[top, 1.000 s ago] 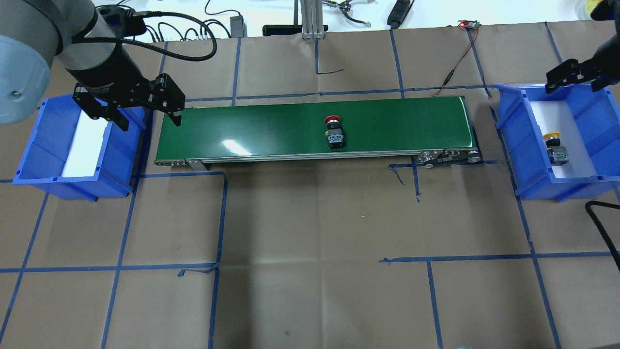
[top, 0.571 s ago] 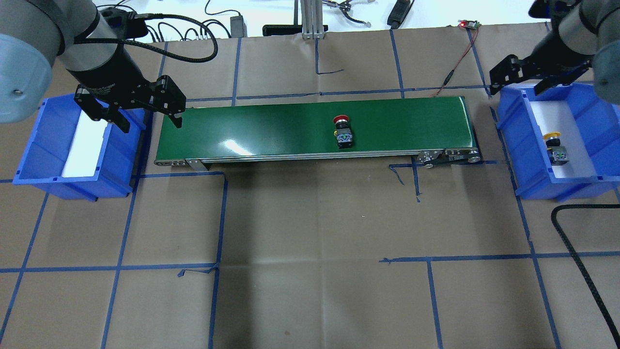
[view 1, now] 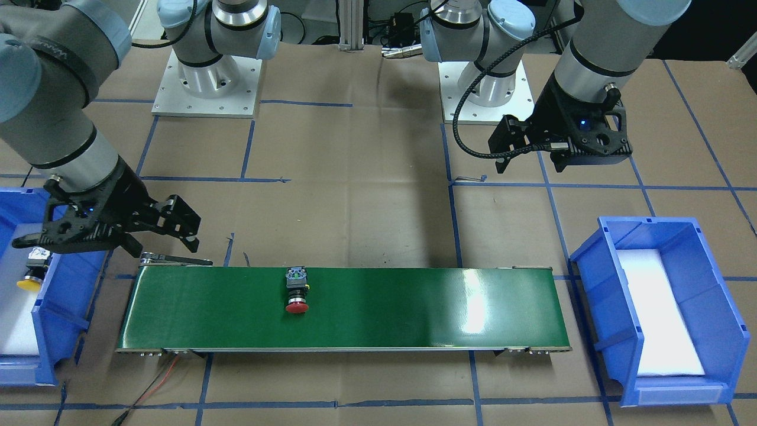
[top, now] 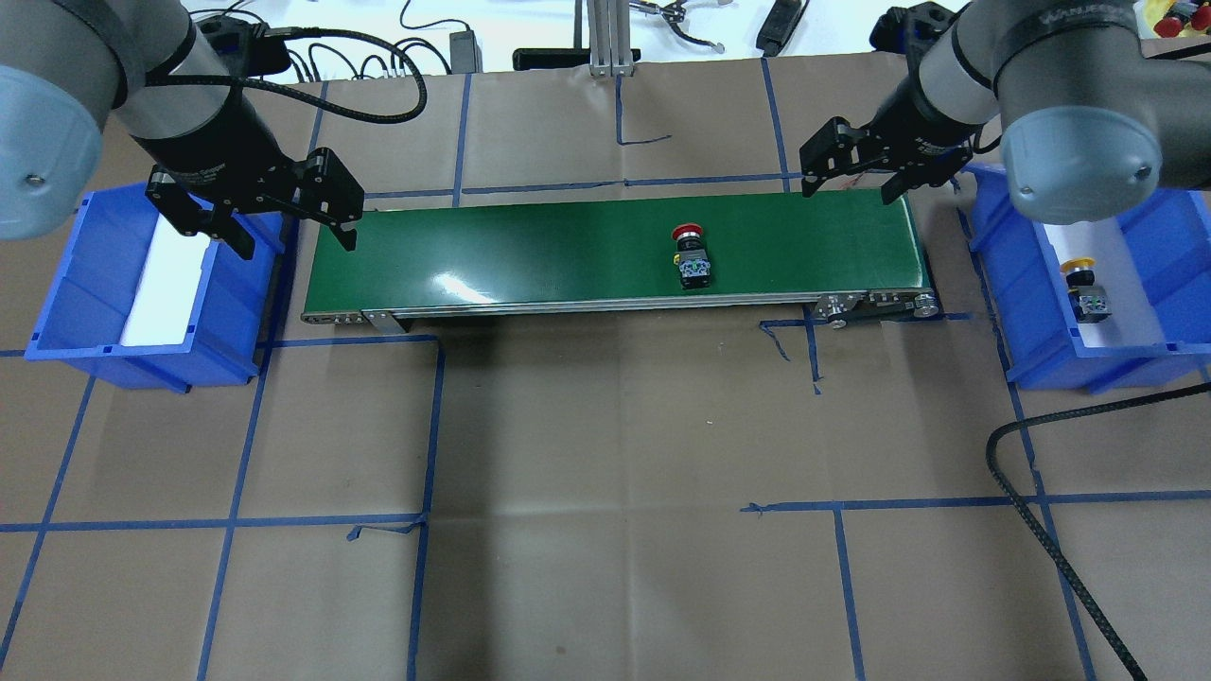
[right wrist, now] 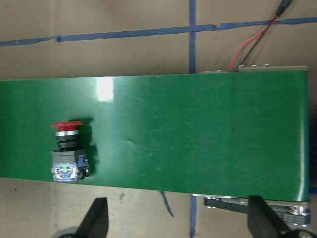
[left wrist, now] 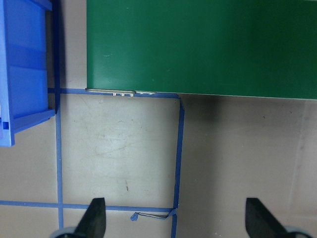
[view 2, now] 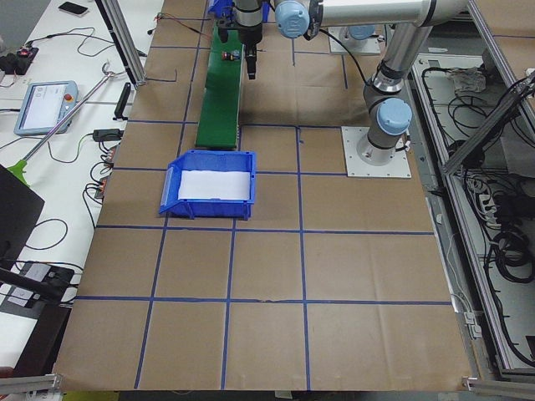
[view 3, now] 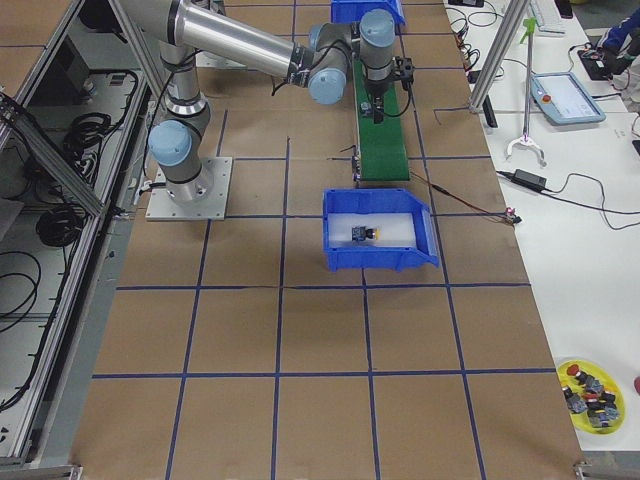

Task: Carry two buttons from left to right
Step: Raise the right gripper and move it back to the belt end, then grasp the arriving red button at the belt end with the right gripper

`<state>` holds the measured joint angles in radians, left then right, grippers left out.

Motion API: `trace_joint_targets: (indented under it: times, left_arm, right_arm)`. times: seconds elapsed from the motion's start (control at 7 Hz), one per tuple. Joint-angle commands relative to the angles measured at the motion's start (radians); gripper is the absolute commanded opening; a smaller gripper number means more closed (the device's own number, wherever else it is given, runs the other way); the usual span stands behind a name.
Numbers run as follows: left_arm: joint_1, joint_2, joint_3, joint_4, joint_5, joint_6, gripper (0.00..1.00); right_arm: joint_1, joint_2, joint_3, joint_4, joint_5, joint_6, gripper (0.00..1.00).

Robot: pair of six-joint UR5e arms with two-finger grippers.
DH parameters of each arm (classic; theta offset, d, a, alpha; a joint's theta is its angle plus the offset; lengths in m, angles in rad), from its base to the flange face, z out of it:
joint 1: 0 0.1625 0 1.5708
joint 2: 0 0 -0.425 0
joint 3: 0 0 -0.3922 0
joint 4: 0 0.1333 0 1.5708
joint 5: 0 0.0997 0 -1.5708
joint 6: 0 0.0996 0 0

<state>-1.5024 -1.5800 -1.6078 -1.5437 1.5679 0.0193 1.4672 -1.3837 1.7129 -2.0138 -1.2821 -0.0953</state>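
Note:
The red-capped button lies on its side on the green conveyor belt, right of the middle; it also shows in the front view and the right wrist view. The yellow-capped button lies in the blue bin on the right, on its white liner. My right gripper hangs open and empty above the belt's right end, right of the red button. My left gripper is open and empty over the belt's left end, beside the other blue bin.
A black cable curves across the table at the lower right. A red wire runs from the belt's far right corner to a small board. Cables and tools lie along the far edge. A yellow dish of spare buttons sits on the side bench.
The right arm has swung left from over the right bin to above the belt's right end. The red button has travelled right along the belt. The left gripper has stayed put.

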Motion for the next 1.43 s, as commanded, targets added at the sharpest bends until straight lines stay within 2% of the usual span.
trace_joint_targets:
  times: [0.0, 0.43, 1.29]
  left_arm:
    - [0.001, 0.0, -0.001, 0.001, 0.0, 0.001, 1.0]
    - [0.001, 0.0, -0.001, 0.002, -0.002, -0.001, 1.0]
    - [0.001, 0.0, -0.001, 0.002, -0.003, -0.005, 1.0]
  right_arm:
    - [0.025, 0.053, 0.001, -0.037, 0.012, -0.001, 1.0]
    - [0.024, 0.115, -0.009, -0.04, -0.026, 0.003, 1.0]
    - [0.038, 0.179, -0.01, -0.04, -0.023, 0.009, 0.99]
